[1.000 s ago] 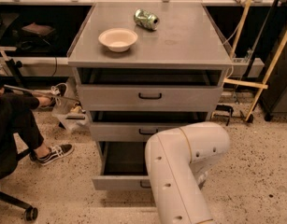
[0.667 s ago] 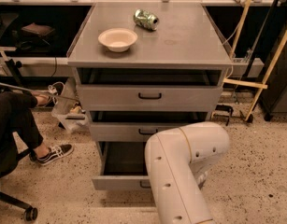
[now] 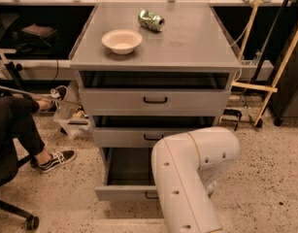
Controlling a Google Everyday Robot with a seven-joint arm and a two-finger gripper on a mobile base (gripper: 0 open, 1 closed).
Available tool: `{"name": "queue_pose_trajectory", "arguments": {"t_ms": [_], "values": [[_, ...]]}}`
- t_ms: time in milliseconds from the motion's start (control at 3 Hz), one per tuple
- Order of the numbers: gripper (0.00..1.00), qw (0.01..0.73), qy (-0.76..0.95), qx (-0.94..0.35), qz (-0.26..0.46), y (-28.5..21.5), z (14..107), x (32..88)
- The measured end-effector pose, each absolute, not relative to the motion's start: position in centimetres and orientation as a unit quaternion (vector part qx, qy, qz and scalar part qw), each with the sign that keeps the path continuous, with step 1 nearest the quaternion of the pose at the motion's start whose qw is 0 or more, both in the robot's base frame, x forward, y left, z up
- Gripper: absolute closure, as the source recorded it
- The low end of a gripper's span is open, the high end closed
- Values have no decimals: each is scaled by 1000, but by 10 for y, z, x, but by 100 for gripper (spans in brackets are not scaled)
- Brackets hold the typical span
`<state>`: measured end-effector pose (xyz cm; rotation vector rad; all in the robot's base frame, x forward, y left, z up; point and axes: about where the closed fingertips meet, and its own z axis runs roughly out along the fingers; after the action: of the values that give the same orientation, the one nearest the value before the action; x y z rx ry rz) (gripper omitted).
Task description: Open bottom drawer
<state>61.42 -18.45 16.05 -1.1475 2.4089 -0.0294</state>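
The grey three-drawer cabinet (image 3: 156, 57) stands in the middle of the camera view. Its bottom drawer (image 3: 124, 192) is pulled out toward me, with its dark inside showing and part of its black handle (image 3: 149, 195) visible at the edge of my arm. My white arm (image 3: 192, 174) covers the drawer's right half. My gripper is hidden behind the arm, somewhere near the drawer front. The middle drawer (image 3: 124, 137) and top drawer (image 3: 156, 101) stand slightly out too.
A beige bowl (image 3: 122, 41) and a crushed green can (image 3: 151, 20) lie on the cabinet top. A seated person's legs and sneaker (image 3: 54, 160) are at the left. Wooden poles (image 3: 279, 72) lean at the right. The floor is speckled.
The person's legs at the left have shifted slightly. The bottom drawer is slightly further out, and my arm has shifted slightly.
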Motion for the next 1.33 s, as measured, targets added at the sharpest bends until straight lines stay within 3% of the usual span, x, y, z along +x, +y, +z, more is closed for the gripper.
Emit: {"name": "queue_pose_trajectory", "arguments": {"t_ms": [1333], "values": [[100, 233, 879, -415, -7, -185, 161, 596]]}}
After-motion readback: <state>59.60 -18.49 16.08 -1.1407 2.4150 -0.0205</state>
